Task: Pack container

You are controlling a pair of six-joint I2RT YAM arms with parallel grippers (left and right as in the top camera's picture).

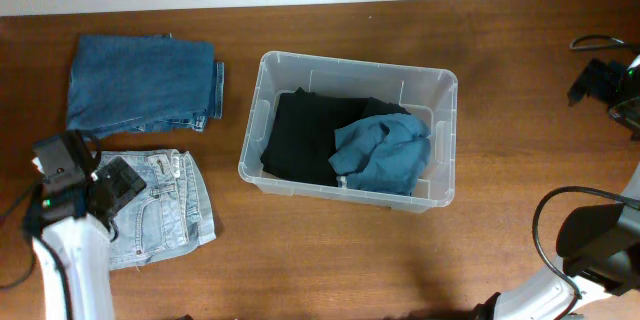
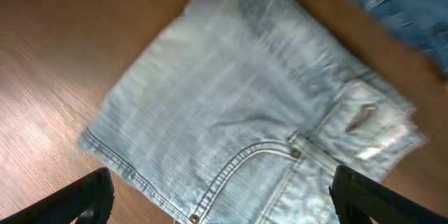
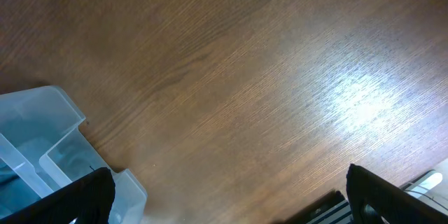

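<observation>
Now, far left on the bench (image 1: 330, 250), two denims: dark jeans (image 1: 143, 82) and pale jeans (image 1: 160, 205), left gripper (image 2: 220, 196) spread wide over the pale pair. Mid-bench, one container (image 1: 350, 62) holds a black garment (image 1: 305, 140) and a teal garment (image 1: 385, 155). The right gripper (image 3: 231, 203) gapes wide nearby.

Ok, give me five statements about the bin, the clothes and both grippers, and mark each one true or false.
1. The container holds a black garment and a teal garment. True.
2. The light denim garment lies inside the container. False: it lies on the table, left of the container.
3. The left gripper is open over the light denim garment. True.
4. The right gripper is shut on a piece of clothing. False: it is open over bare table, beside a corner of the container.
5. The dark blue denim lies folded on the table, outside the container. True.
</observation>
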